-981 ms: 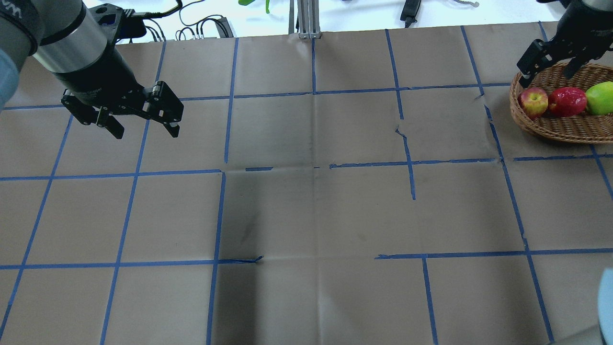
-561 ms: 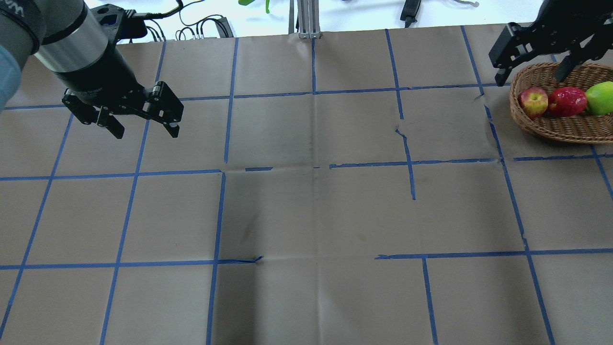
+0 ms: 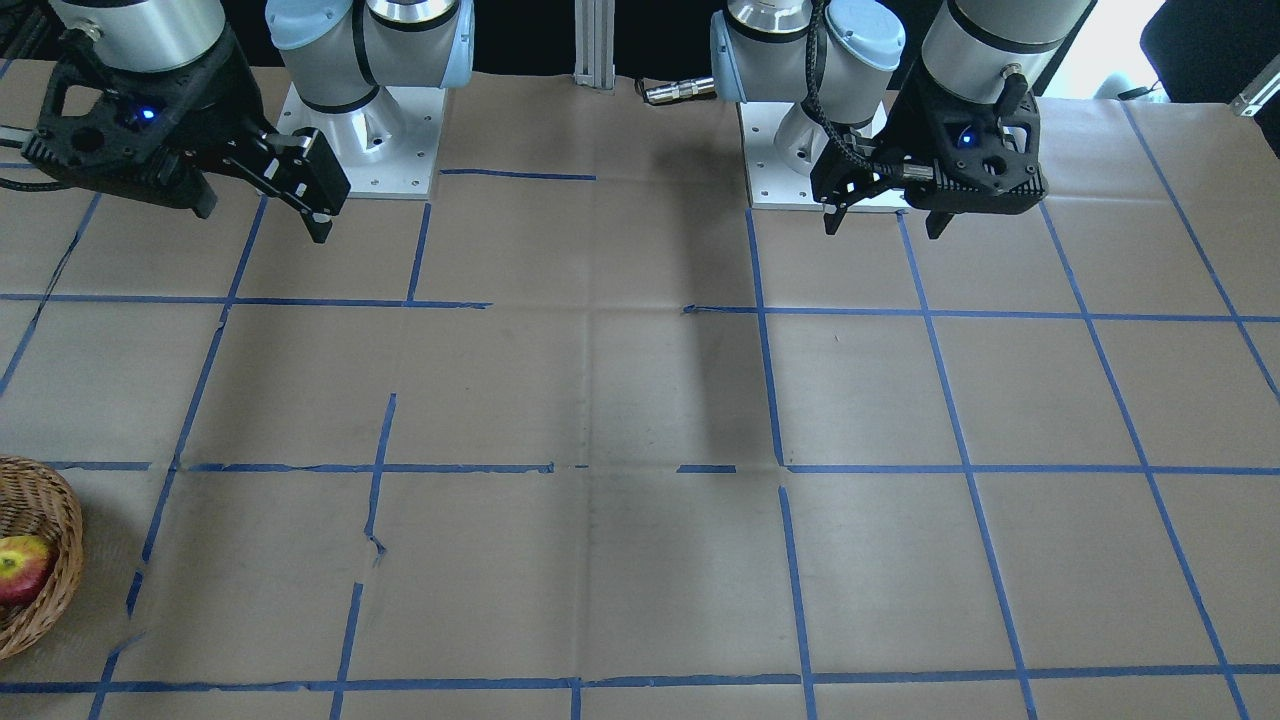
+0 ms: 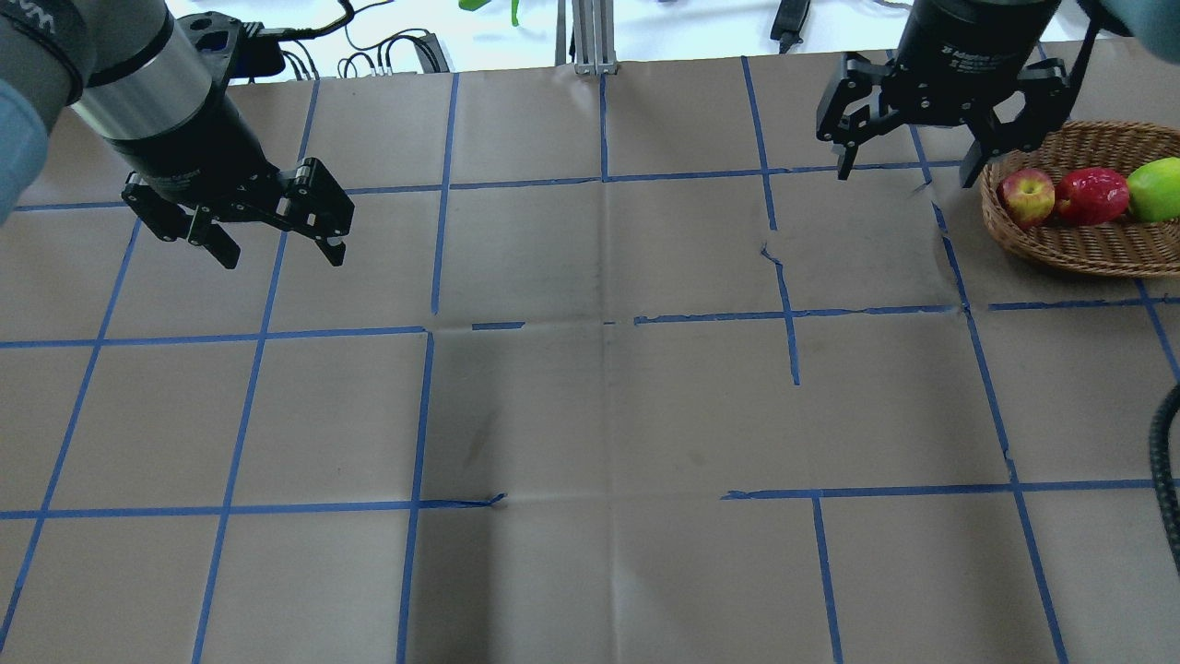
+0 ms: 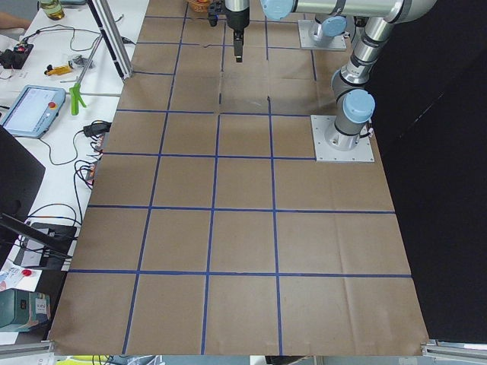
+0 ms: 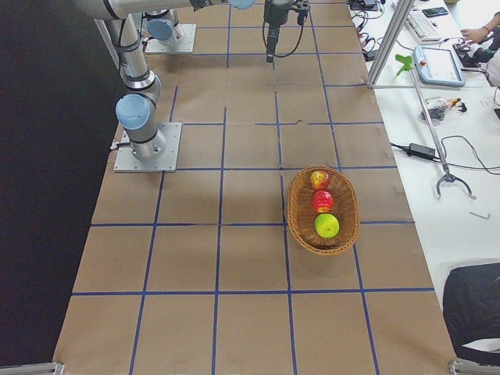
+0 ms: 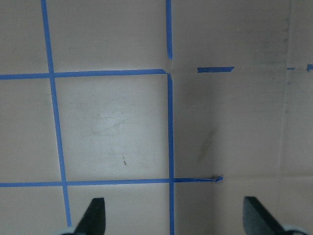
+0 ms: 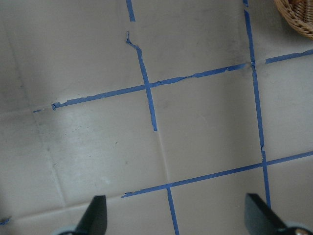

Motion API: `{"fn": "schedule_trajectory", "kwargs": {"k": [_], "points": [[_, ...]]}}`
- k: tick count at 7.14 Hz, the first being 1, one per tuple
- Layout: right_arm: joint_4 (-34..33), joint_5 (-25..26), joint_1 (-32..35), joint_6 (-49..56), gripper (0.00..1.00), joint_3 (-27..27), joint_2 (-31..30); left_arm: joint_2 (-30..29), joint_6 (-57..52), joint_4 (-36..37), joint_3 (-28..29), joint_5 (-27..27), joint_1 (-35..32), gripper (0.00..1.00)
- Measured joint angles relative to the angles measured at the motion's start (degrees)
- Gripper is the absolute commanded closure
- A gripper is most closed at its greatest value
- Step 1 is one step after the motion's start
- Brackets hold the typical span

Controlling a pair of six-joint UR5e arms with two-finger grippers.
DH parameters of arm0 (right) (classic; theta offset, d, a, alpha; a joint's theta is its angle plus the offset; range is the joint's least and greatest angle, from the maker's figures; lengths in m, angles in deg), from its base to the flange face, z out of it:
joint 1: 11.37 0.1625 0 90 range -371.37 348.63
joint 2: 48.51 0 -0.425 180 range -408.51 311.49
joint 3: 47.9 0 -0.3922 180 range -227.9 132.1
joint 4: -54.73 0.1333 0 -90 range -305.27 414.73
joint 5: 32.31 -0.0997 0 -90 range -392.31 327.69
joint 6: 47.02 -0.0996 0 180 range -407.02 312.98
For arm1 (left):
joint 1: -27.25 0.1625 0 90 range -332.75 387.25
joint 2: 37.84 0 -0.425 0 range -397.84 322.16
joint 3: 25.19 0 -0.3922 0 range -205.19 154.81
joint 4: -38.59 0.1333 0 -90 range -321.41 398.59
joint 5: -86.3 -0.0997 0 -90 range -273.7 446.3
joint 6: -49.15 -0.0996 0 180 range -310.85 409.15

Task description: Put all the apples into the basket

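Note:
The wicker basket point(image 4: 1060, 244) sits on the right part of the table and holds all three apples. They are the red-and-yellow apple point(image 4: 1026, 196), the deep red apple point(image 4: 1092, 195) and the yellow-green apple point(image 4: 1157, 188). The exterior right view shows the basket point(image 6: 301, 226) with the three apples in a row. My right gripper point(image 4: 905, 175) is open and empty, raised just left of the basket. My left gripper point(image 4: 281, 254) is open and empty over the far left. Both wrist views show only paper between open fingers, with a bit of the basket point(image 8: 296, 17) in the right one's corner.
Brown paper with a blue tape grid point(image 4: 608, 323) covers the table. Cables and a metal post point(image 4: 590, 37) lie beyond the far edge. The two arm bases point(image 3: 360, 150) stand at the robot's side.
My right gripper has moved left, from over the basket's far rim to just left of the basket. The left arm and the apples have not moved.

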Motion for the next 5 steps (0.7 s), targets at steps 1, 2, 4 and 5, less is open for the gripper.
{"fn": "schedule_trajectory", "kwargs": {"k": [1,2,4,5], "points": [[0.0,-0.1,0.6,-0.8,0.0,0.0,0.1,0.0,0.2,0.1,0.0,0.0,0.0,0.01],[0.0,-0.1,0.8,-0.8,0.0,-0.1,0.1,0.1,0.6,0.2,0.0,0.1,0.0,0.01],[0.1,0.1,0.9,-0.7,0.0,-0.1,0.2,0.2,1.4,0.3,0.0,0.1,0.0,0.01],[0.1,0.1,0.9,-0.6,0.0,-0.1,0.2,0.2,1.5,0.3,0.0,0.1,0.0,0.01]]}}
